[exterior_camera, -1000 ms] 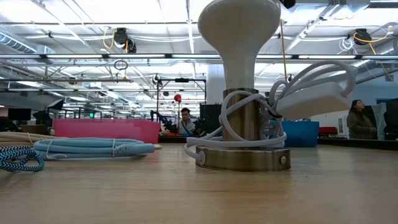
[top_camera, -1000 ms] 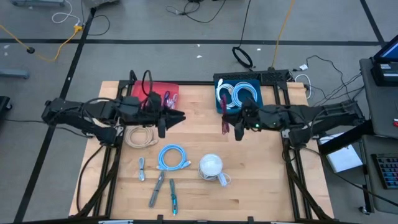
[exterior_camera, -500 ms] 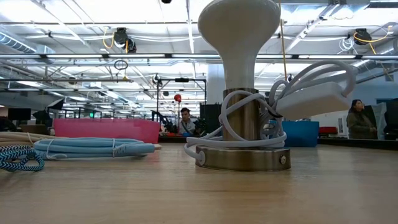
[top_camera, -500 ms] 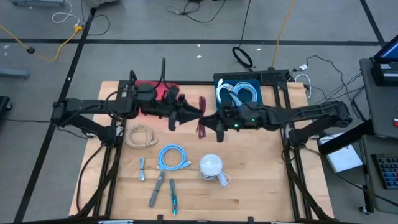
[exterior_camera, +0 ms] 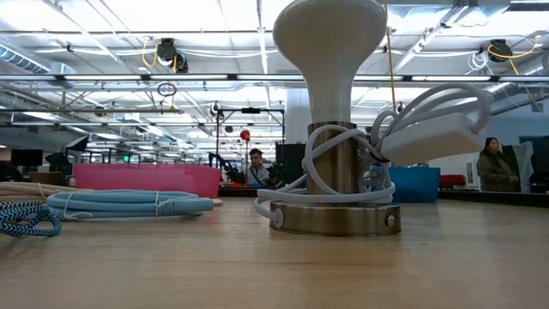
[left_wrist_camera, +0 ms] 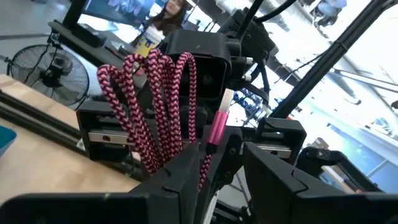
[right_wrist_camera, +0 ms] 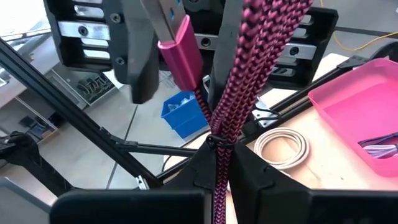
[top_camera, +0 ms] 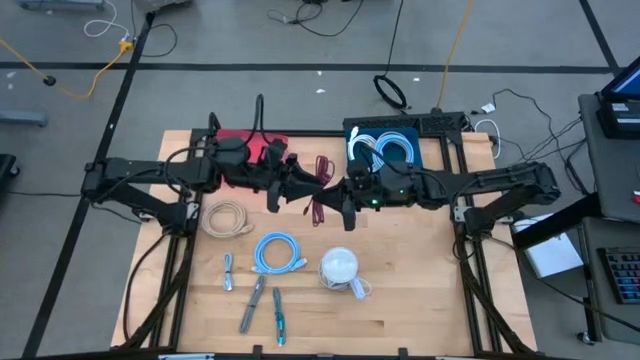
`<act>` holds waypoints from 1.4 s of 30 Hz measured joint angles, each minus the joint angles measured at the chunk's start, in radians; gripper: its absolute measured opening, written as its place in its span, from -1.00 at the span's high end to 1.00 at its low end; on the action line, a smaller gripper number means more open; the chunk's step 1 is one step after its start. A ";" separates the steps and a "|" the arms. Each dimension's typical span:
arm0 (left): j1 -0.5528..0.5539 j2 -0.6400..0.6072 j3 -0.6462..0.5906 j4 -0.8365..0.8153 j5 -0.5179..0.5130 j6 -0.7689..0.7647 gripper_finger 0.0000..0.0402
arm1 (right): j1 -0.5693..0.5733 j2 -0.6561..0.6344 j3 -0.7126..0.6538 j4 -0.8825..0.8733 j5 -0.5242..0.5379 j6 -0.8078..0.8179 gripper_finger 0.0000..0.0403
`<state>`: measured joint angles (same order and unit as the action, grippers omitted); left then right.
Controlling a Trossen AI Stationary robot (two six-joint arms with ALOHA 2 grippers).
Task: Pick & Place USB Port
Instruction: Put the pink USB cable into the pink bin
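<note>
My right fingers [top_camera: 343,200] are clamped on the bundled pink cable [right_wrist_camera: 239,106] at frame centre above the desk [top_camera: 420,290]; my left fingers [top_camera: 300,187], partly spread, flank its plug [right_wrist_camera: 181,55]. I should close squarely on the plug before the right lets go

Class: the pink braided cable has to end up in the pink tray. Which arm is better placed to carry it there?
Probably the left. The pink tray lies on its side, and the left gripper is already at the cable, which the right gripper holds between them.
</note>
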<state>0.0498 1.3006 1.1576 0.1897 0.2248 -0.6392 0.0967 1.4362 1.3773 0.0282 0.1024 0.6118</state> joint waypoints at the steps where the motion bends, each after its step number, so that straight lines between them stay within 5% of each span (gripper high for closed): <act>1: -0.002 0.000 0.000 -0.003 -0.005 0.000 0.40 | 0.000 -0.001 0.000 0.002 0.000 0.000 0.93; 8: -0.017 0.001 0.000 -0.025 -0.027 0.029 0.94 | 0.001 -0.001 0.002 0.008 -0.003 0.003 0.93; 27: 0.019 -0.029 0.002 -0.109 -0.057 0.034 0.99 | -0.008 0.001 0.003 0.060 0.008 -0.009 0.91; 33: 0.036 -0.048 0.000 -0.169 -0.112 0.032 1.00 | -0.019 -0.001 0.003 0.065 0.005 -0.012 0.74; 42: 0.177 -0.124 -0.011 -0.581 -0.298 -0.013 1.00 | -0.016 -0.015 0.011 0.148 0.016 -0.020 0.18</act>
<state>0.2266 1.1768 1.1465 -0.3916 -0.0736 -0.6523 0.0809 1.4212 1.3884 0.1759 0.1182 0.5917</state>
